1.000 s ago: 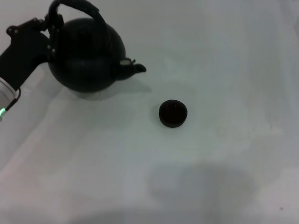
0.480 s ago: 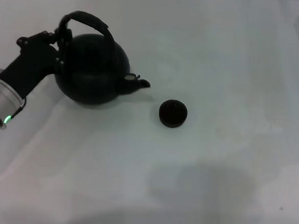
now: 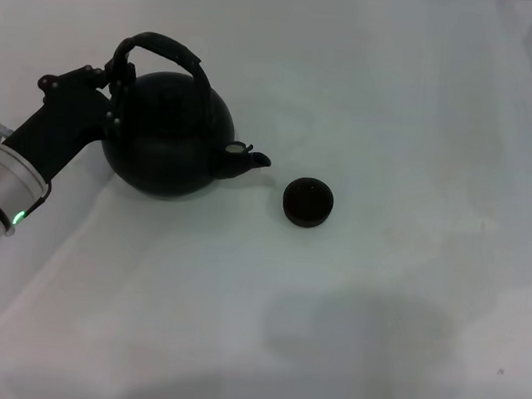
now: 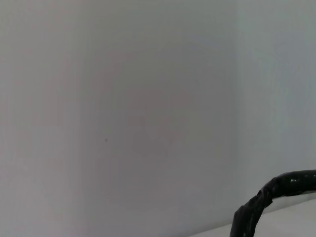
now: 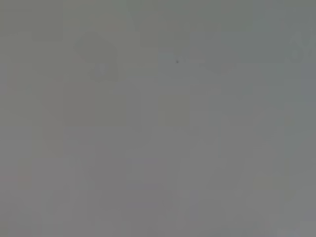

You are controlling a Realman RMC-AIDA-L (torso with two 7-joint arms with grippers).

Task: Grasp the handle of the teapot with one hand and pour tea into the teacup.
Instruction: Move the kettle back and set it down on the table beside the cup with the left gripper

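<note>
A: Left gripper [image 3: 112,84]: the jaws are pinching the handle [image 3: 162,50] at its end on the side of the teapot [image 3: 167,134] away from the spout. The hold looks firm, judging by how the pot hangs with its spout dipped a little; the finger contact itself is hard to make out, black on black.

B: Why that end?

A: Likely so the arm stays behind the pot and the spout leads. The spout points at the teacup [image 3: 308,202].

B: Spacing relative to the cup?

A: The spout tip is near the cup, on its left-arm side and a little farther back, not over the rim. The pot looks lifted off the desk [image 3: 406,291]; I can't confirm it.

B: Wrist camera?

A: The left wrist view shows only a piece of the wrapped handle. The right gripper is not visible anywhere.

B: Stage?

A: My read: lowering the pot to set it down beside the cup, about to let go. Risk: letting go before the pot rests on the desk.
</note>
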